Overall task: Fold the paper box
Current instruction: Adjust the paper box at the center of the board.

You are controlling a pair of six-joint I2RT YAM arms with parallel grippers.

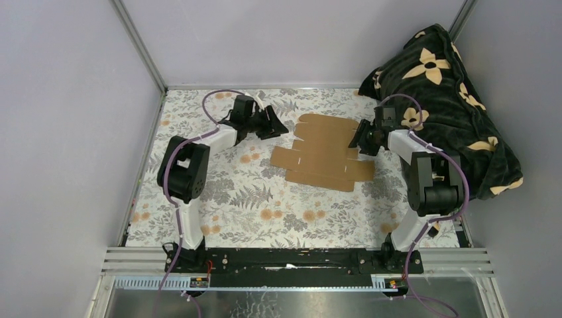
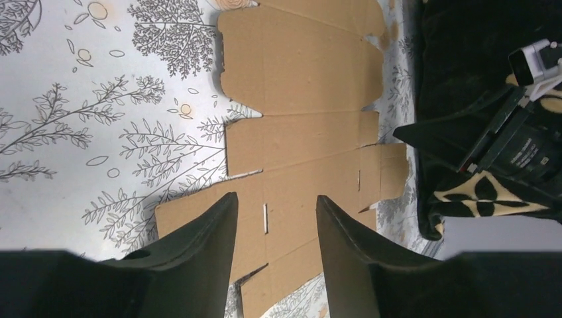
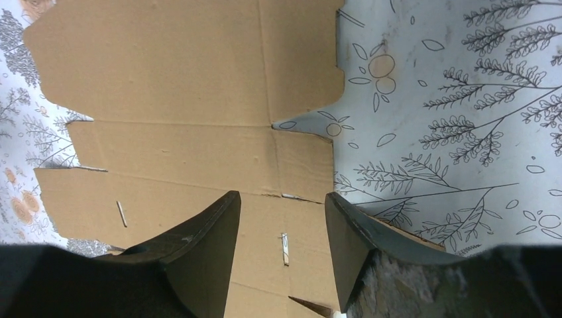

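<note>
The paper box (image 1: 325, 152) is a flat brown die-cut cardboard sheet with flaps, slits and creases, lying unfolded on the table toward the back. My left gripper (image 1: 275, 124) hovers just off the sheet's left edge, pointing at it. In the left wrist view the left gripper (image 2: 275, 197) is open and empty, with the sheet (image 2: 301, 99) lying beyond it. My right gripper (image 1: 360, 141) sits at the sheet's right edge. In the right wrist view the right gripper (image 3: 281, 195) is open over the cardboard (image 3: 185, 73), holding nothing.
A dark blanket with cream flowers (image 1: 444, 86) is piled at the back right, close behind the right arm. A floral tablecloth (image 1: 252, 199) covers the table. Grey walls close in the left, back and right sides.
</note>
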